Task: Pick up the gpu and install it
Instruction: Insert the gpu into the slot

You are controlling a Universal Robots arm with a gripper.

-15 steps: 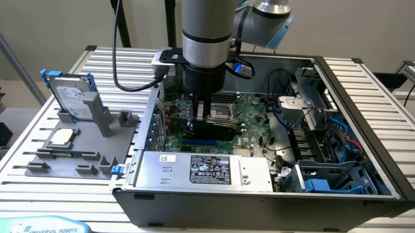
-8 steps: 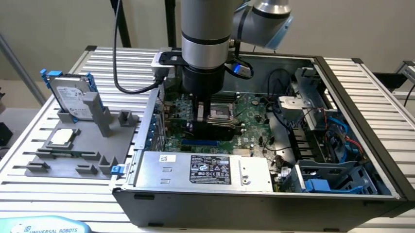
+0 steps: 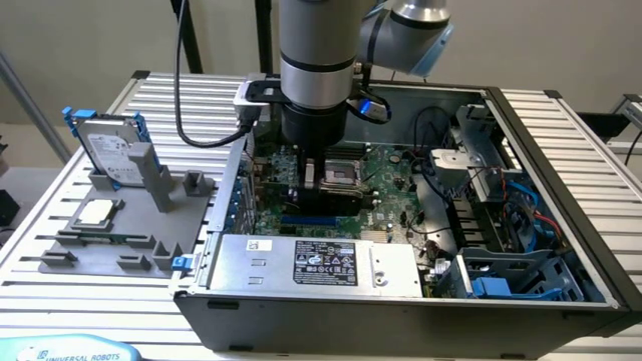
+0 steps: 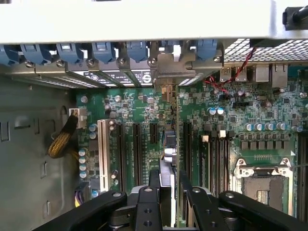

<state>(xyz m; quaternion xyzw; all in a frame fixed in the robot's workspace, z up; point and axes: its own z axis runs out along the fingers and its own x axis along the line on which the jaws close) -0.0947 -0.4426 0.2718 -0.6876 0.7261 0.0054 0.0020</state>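
Pincer (image 4: pixel 169 192): black fingers (image 4: pixel 149 202) clamped on the thin edge of the gpu (image 4: pixel 169 144), seen edge-on in the wrist view.
Gpu: upright, down among the long slots of the green motherboard (image 4: pixel 211 120), its metal end bracket up at the case's rear wall.
Power supply (image 3: pixel 311 263): silver box with a black label, at the near side of the open computer case (image 3: pixel 561 301).
Arm (image 3: pixel 319 75): reaches straight down into the case, over the motherboard.
Grey holder (image 3: pixel 110 241): on the bench (image 3: pixel 561 128), at the exterior view's left of the case.
Processor chip (image 3: pixel 98 212): flat on the holder.
Hard drive (image 3: pixel 105 150): stands upright at the holder's far end, blue side rails.
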